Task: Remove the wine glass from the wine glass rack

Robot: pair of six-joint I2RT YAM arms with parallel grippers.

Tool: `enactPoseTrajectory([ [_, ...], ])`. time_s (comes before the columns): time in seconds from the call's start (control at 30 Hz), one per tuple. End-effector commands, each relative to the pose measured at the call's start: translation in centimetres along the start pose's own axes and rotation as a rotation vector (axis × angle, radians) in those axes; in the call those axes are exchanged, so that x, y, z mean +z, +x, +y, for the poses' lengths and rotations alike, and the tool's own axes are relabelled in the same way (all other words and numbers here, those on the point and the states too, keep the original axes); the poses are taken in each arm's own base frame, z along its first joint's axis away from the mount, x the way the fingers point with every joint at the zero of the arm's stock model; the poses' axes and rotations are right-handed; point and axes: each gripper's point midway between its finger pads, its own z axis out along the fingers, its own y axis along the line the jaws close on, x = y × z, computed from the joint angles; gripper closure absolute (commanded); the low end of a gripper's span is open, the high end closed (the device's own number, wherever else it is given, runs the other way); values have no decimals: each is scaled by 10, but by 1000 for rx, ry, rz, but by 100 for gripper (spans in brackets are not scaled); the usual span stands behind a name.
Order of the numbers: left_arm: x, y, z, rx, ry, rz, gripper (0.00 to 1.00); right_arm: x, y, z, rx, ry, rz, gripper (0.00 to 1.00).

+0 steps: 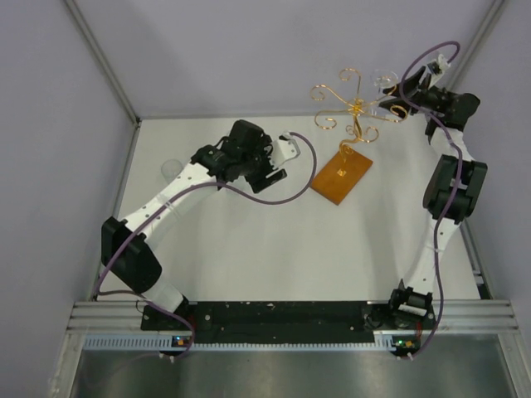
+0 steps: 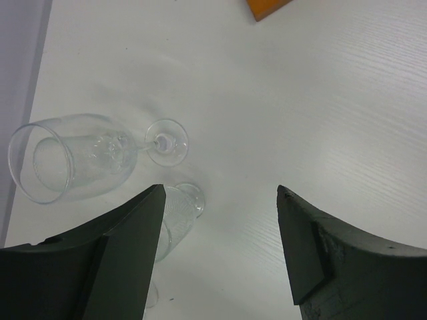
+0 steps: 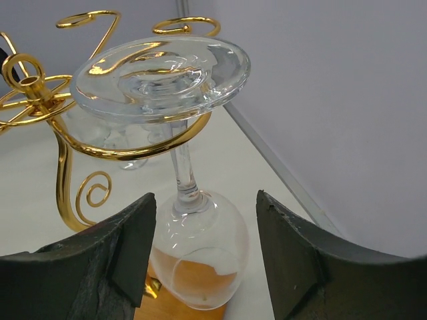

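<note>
The wine glass [image 3: 200, 257] hangs upside down, its foot [image 3: 160, 70] resting on a curled arm of the gold wine glass rack [image 3: 63, 143]. My right gripper [image 3: 205, 200] is open, one finger on each side of the bowl. The left finger [image 3: 127, 257] is close against the glass and a gap shows on the right. From above, the right gripper [image 1: 397, 87] is at the rack's [image 1: 353, 108] right arm, beyond the orange base [image 1: 341, 177]. My left gripper [image 2: 220, 193] is open over the bare table and holds nothing.
Two clear glasses stand on the table by the left gripper: one [image 2: 73, 157] in full view, the other [image 2: 179, 212] partly hidden behind the left finger. The enclosure's wall [image 3: 333, 100] runs close on the right of the rack. Blurred glass shapes [image 3: 123, 150] show behind the rack's arm.
</note>
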Motion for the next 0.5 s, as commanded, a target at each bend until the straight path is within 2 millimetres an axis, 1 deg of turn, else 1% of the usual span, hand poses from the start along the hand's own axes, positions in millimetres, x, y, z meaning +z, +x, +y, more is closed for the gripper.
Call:
enactPoseTrajectory([
  [0.0, 0, -14, 11, 20, -37, -25, 27, 14, -12, 12, -136, -47, -5, 40],
  [0.2, 0, -15, 15, 18, -55, -27, 27, 16, -6, 14, -118, -49, -10, 45],
  [0.23, 1, -14, 14, 18, -54, -23, 27, 16, -8, 15, -125, -52, -11, 46],
  [0.37, 2, -14, 14, 18, -57, -24, 27, 20, -4, 21, -120, -65, -5, 49],
  [0.47, 2, -15, 15, 17, -66, -25, 27, 23, -1, 24, -117, -77, -1, 54],
])
